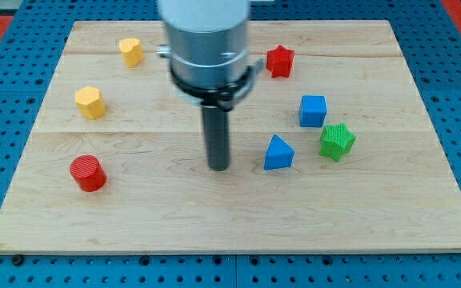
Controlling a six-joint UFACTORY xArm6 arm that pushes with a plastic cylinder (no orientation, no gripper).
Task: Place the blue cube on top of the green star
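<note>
The blue cube (pixel 312 110) sits on the wooden board (pixel 230 216) at the view's right. The green star (pixel 337 142) lies just below and to the right of it, almost touching. My tip (pixel 218 167) moves over the board near the middle, well to the left of both blocks. A blue triangular block (pixel 278 153) lies between my tip and the green star.
A red star (pixel 279 61) is at the view's top right of the arm. A yellow block (pixel 131 51) sits at the top left, a yellow hexagonal block (pixel 90 102) at the left, and a red cylinder (pixel 87 173) at the lower left.
</note>
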